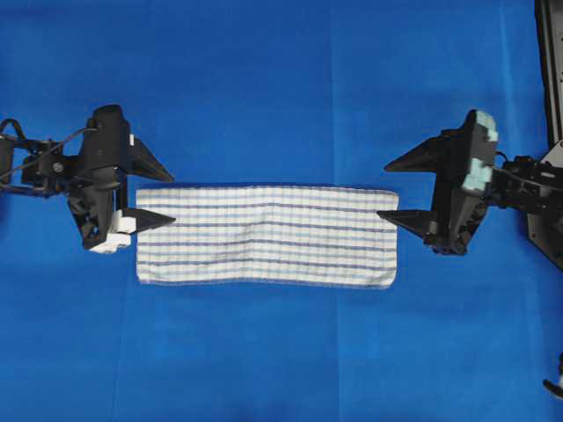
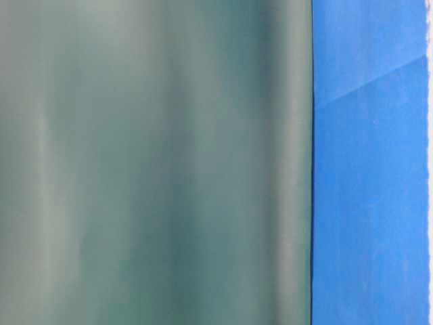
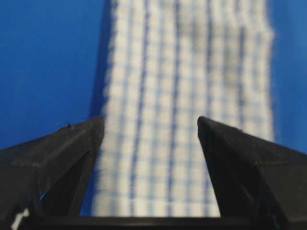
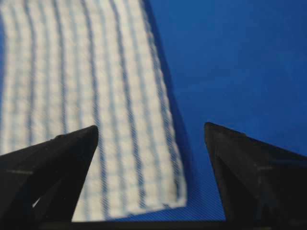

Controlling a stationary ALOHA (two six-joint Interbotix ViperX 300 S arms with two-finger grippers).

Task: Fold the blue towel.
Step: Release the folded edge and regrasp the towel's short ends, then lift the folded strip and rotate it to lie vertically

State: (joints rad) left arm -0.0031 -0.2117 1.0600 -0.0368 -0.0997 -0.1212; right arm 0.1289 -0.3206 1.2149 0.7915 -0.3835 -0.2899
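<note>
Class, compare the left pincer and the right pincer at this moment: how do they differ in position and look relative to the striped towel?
1. The left pincer sits at the striped towel's left short edge; the right pincer sits at its right short edge.
2. The left pincer carries white blocks by its lower finger; the right pincer carries pale green ones on its upper body.
3. In the wrist views, the left pincer frames the towel's far long edge near its left end, the right pincer one corner.

Both are open, holding nothing.

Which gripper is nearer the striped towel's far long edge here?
Left. The left gripper straddles the striped towel's far left corner, open. The right gripper, also open, has one finger over the right end, the other clear beyond that edge.
</note>
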